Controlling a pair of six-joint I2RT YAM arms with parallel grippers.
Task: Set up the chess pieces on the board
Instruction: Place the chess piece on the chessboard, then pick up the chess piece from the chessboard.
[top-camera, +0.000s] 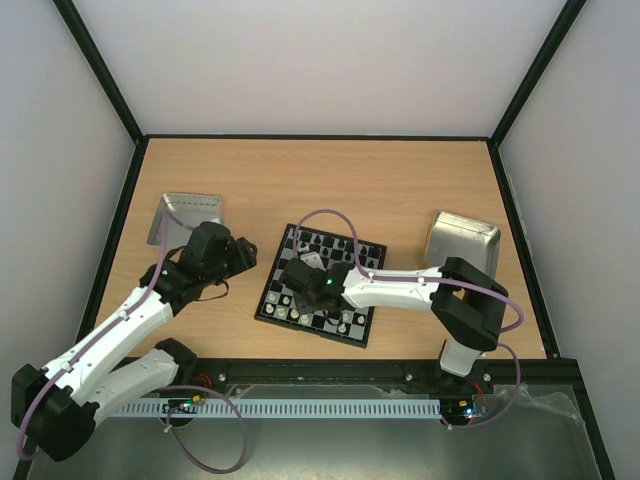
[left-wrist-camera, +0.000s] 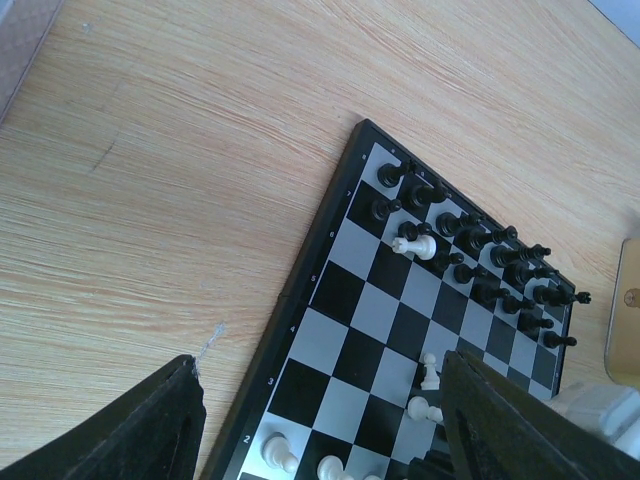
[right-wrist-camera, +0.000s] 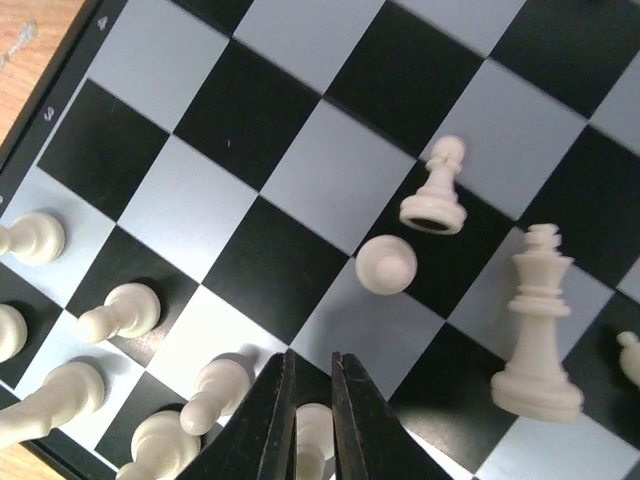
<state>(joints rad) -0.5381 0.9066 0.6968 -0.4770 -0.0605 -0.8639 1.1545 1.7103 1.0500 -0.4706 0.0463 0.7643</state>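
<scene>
The board (top-camera: 273, 275) lies at the table's middle, skewed. Black chess pieces (left-wrist-camera: 480, 265) fill its far rows, and one cream-white piece (left-wrist-camera: 415, 243) lies among them. My right gripper (right-wrist-camera: 313, 360) is low over the near side of the board (right-wrist-camera: 330, 170), shut on a cream-white piece (right-wrist-camera: 313, 430) that shows between its fingers. Around it are a row of white pieces (right-wrist-camera: 120, 310), a tall crowned white piece (right-wrist-camera: 537, 330), an upright pawn (right-wrist-camera: 386, 264) and a tilted pawn (right-wrist-camera: 438, 190). My left gripper (left-wrist-camera: 320, 360) hangs open beside the board's left edge (left-wrist-camera: 300, 290), holding nothing.
Two shiny metal trays sit on the wooden table, one at the back left (top-camera: 190, 212) behind the left arm, one at the right (top-camera: 462, 240) beside the right arm's elbow. Black frame rails border the table (top-camera: 350, 180).
</scene>
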